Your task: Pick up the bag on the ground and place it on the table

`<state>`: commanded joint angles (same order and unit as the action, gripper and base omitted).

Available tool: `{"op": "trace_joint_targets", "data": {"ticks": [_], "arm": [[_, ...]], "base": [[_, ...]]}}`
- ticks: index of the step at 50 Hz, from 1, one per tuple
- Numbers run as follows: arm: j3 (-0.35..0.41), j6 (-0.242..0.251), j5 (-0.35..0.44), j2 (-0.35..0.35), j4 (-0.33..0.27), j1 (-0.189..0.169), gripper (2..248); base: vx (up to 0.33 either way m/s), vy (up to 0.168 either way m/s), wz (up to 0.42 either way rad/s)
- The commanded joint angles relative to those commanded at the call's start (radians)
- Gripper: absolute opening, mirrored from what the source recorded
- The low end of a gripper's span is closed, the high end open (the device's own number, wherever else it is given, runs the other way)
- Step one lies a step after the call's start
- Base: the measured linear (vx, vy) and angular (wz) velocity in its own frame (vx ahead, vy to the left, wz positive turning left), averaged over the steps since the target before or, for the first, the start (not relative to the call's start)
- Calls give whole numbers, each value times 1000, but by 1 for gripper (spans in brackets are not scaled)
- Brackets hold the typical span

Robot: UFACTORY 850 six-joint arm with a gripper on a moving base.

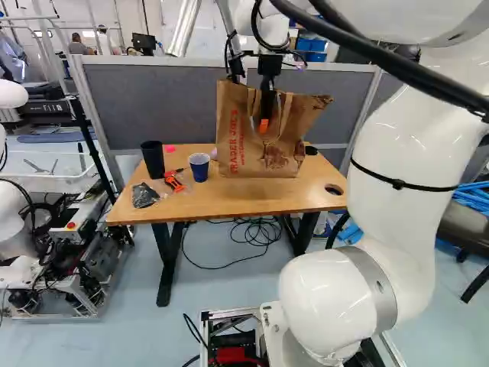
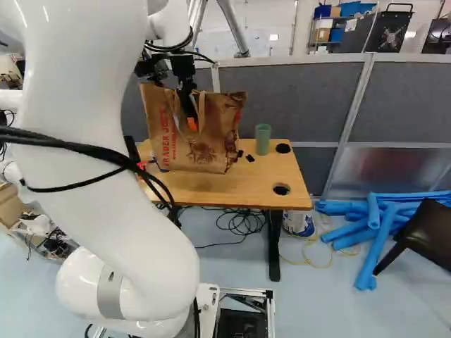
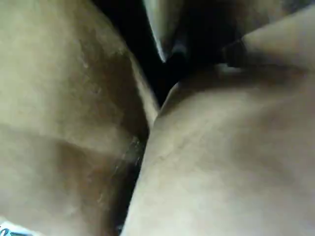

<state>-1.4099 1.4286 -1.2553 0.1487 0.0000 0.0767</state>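
Nearest the base, the white arm (image 1: 397,145) rises and reaches over the worktop (image 1: 252,200), which seems meant to bring the load down from above rather than drag it across the edge. Toward the near edge lie a dark plastic-wrapped packet (image 1: 144,195) and an orange-and-black tool (image 1: 174,182); the blue cup (image 1: 199,168) and black cup (image 1: 153,159) stand farther in, beside the bag's spot, so a sideways swing could tip them. The gripper (image 1: 265,124) points down against the paper bag (image 1: 248,153) by its handles, presumably to keep it upright; whether it is closed on anything cannot be told. The bag is over the worktop, its base on or just above the wood. Beyond, a green cup (image 2: 263,139) stands near the grey partition (image 2: 289,95). Settling the bag, then letting go, seems to remain.
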Motion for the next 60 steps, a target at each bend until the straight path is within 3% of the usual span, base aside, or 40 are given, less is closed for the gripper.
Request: {"op": "trace_joint_targets", "data": {"ticks": [19,60], "arm": [[1,0,0,11,0,0,18],[14,0,19,125,0,0,18]], "base": [[0,0,0],[0,0,0]]}}
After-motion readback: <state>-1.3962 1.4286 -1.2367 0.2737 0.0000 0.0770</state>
